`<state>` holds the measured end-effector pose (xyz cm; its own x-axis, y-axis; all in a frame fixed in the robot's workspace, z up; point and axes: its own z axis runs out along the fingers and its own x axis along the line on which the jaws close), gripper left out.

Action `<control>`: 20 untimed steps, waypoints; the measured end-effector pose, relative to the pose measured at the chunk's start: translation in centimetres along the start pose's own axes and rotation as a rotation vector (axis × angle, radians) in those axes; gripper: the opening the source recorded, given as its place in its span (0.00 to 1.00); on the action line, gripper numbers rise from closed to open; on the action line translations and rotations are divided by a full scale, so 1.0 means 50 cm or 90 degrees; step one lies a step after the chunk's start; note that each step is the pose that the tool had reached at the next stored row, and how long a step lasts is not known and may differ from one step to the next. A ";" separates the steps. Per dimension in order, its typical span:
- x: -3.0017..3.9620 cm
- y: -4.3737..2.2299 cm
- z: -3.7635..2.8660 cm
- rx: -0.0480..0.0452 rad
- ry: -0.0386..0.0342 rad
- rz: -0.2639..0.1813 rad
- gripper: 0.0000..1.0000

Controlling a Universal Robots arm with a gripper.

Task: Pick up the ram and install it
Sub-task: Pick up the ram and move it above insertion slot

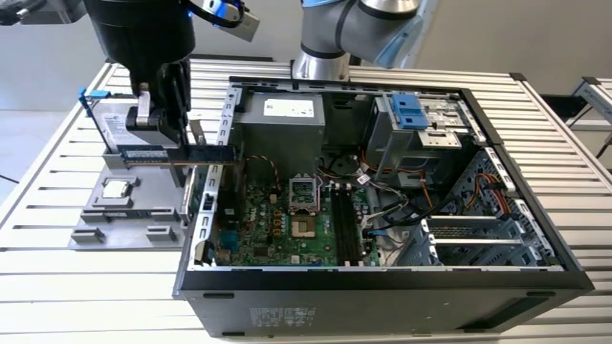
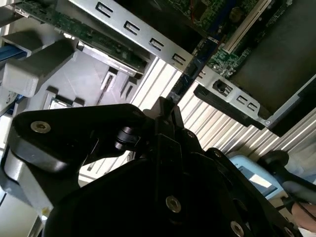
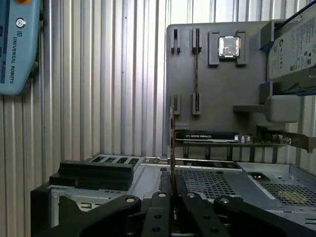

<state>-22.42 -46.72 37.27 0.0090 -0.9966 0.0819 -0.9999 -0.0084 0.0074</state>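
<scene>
Ram (image 3: 171,143) thin, edge-on, upright, pinched btwn fingers (image 3: 164,190).

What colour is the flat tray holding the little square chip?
Plain grey. The tray shows best in the first wrist view.

Level ram (image 1: 143,152) in the hand (image 1: 180,158) above grey fixture (image 1: 134,231)

My arm (image 1: 330,25) is silver-grey tubing with pale blue joint caps (image 1: 397,44) and a polished round base collar (image 1: 320,66). My end effector (image 1: 179,156) is black, under a fat matt-black cylinder (image 1: 143,29), with a grey block (image 1: 143,118) alongside. In both wrist views its black link bars (image 3: 123,217) carry small silver screws (image 2: 40,127).
</scene>
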 end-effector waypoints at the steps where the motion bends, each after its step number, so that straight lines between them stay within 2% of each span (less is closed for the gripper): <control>1: 0.000 -0.003 0.000 0.0000 0.0000 0.000 0.00; 14: 0.000 -0.039 0.000 0.0000 0.0000 0.000 0.00; 20: 0.000 -0.052 0.000 0.0000 0.0000 0.000 0.00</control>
<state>-19.84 -46.72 37.27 0.0089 -0.9966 0.0820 -0.9999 -0.0083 0.0074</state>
